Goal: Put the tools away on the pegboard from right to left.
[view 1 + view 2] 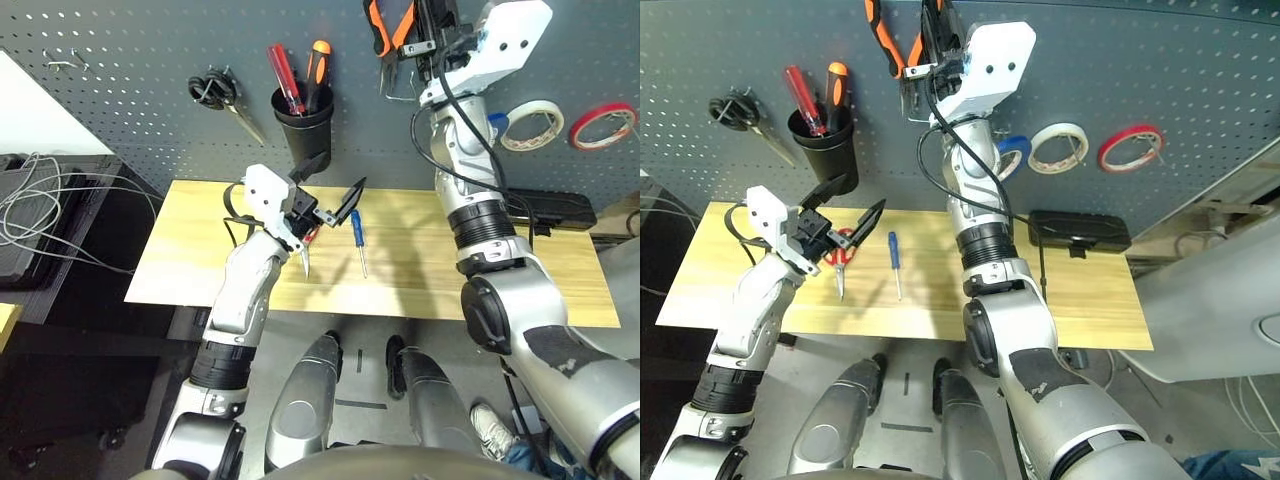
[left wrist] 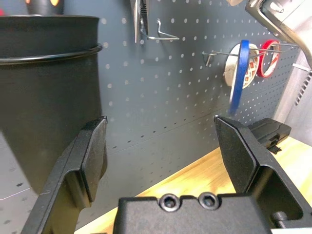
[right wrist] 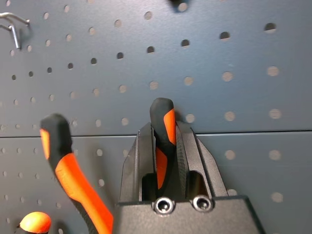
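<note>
Right wrist view: one orange-and-black handle of the pliers [image 3: 163,141] is seen clamped between the jaws of the right gripper [image 3: 163,146], with the other handle splayed out to the side, close against the pegboard [image 3: 234,48]. From the head camera, the pliers [image 1: 390,28] are held high against the pegboard's upper part, above a metal hook [image 1: 400,92]. The blue tape ring [image 2: 237,78] is hung on a peg beside the white tape ring [image 1: 532,125] and the red tape ring [image 1: 602,125], above the worktop's far right corner. The left gripper [image 1: 325,195] is held with its jaws spread wide and nothing between them, above the worktop [image 1: 500,290] near its far edge, just below the black cup [image 1: 303,125]. The small blue-handled screwdriver [image 1: 357,238] lies on the worktop near the middle. The red-handled scissors [image 1: 840,258] lie just to its left, partly hidden beneath the left gripper.
</note>
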### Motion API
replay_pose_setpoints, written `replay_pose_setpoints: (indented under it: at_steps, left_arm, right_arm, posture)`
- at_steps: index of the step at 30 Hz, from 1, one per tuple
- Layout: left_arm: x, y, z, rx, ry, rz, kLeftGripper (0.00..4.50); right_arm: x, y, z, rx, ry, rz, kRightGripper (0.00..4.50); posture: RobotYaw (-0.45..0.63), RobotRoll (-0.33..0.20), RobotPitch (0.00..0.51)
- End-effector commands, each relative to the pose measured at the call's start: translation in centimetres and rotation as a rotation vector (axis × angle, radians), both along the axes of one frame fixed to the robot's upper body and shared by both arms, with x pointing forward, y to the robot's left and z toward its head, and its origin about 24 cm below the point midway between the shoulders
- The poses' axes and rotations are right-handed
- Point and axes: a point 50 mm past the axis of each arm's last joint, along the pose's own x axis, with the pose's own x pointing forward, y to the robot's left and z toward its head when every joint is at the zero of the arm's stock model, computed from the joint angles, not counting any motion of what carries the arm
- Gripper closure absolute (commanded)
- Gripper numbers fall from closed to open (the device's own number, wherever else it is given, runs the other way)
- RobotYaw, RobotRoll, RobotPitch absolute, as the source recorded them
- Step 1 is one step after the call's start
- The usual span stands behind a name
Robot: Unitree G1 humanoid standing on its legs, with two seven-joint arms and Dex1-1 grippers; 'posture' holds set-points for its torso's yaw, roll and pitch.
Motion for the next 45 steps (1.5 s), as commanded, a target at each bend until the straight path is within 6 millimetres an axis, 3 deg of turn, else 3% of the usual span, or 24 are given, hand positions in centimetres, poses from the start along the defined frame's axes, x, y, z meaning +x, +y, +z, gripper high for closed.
replay_pose_setpoints:
  at_steps: [1,15,45]
  left_arm:
    - [-0.3,0.3,-0.6,0.008,0.022,0.009,0.00]
    - [0.1,0.0,-0.6,0.011,0.030,-0.011,0.00]
    - [-0.3,0.2,-0.9,0.032,0.047,-0.017,0.00]
  right_arm:
    - [-0.6,0.2,1.4,-0.001,-0.068,0.003,4.13]
    - [-2.3,-0.7,3.1,0.022,-0.137,-0.013,4.13]
    - [-1.7,-1.3,-0.5,-0.012,-0.024,-0.085,4.13]
  posture:
    - [0.24,0.000,0.281]
    - [0.21,0.000,0.285]
    - [0.21,0.000,0.306]
